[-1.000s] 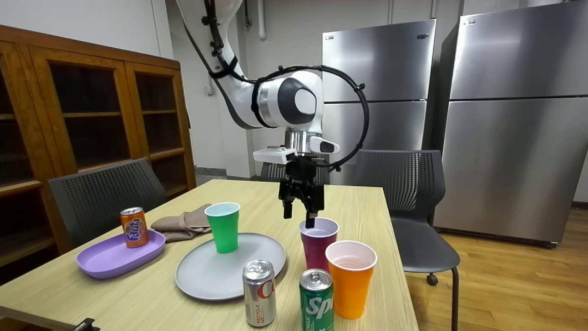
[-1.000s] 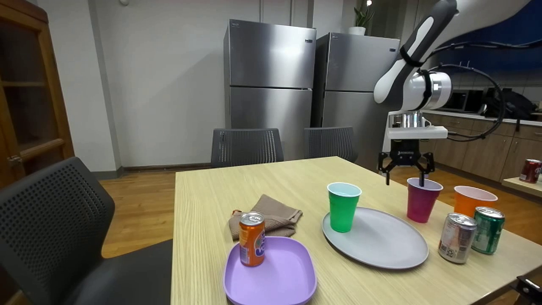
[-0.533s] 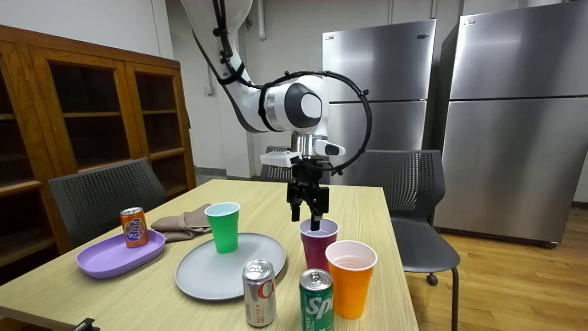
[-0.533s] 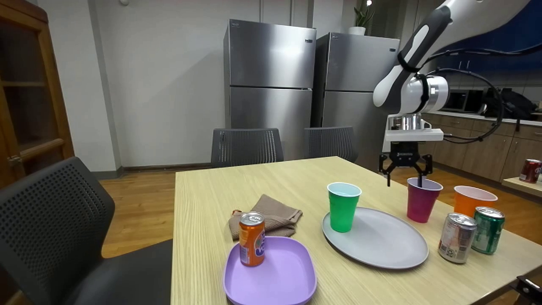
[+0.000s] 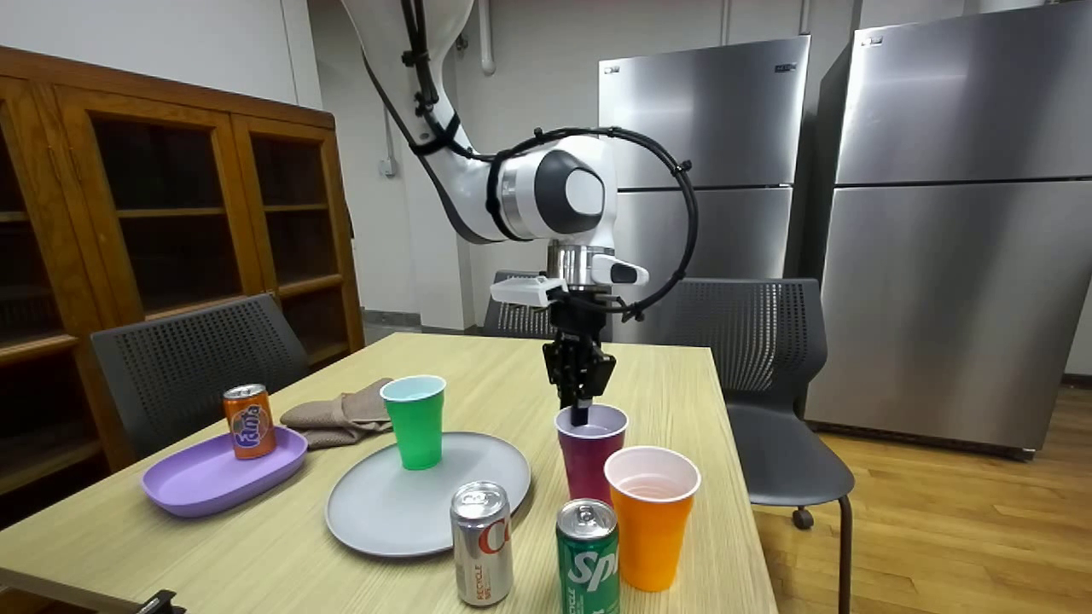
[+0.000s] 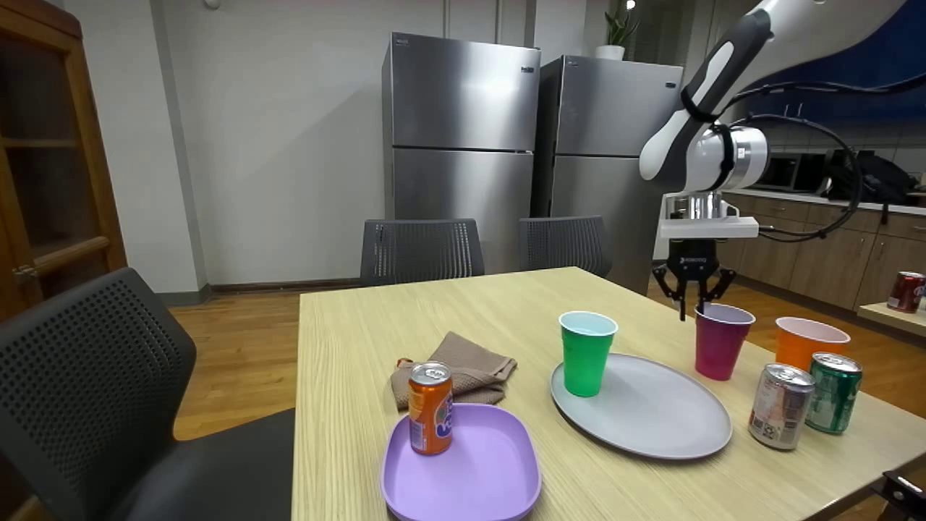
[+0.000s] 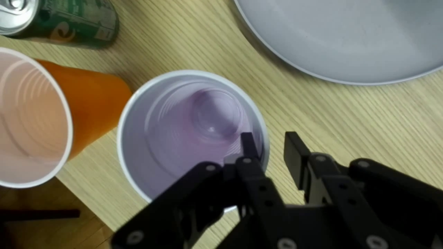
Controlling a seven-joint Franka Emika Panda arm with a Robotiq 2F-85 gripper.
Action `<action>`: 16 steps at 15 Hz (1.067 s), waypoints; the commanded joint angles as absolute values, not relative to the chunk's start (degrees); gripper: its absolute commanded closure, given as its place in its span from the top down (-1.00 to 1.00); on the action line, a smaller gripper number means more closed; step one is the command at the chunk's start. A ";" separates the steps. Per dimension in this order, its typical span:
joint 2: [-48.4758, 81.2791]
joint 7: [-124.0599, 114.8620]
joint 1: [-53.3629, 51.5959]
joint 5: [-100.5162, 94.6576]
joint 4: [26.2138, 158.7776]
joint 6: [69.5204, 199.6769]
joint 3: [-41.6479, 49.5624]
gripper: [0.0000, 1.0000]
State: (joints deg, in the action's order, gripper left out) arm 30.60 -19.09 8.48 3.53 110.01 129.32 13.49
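Pointing down, gripper (image 7: pixel 269 137) parted, one finger (image 7: pixel 250 148) inside purple cup (image 6: pixel 722 351)

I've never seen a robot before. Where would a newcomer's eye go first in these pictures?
Probably to the big white robot arm over the table, its black gripper straddling the rim of the magenta cup, one finger inside and one outside. After that, likely the bright green cup upright on the grey plate, and the orange Fanta can standing on the lilac tray.
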 commanded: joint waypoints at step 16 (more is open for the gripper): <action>20.24 -19.33 7.73 3.75 118.08 130.02 13.13 -0.98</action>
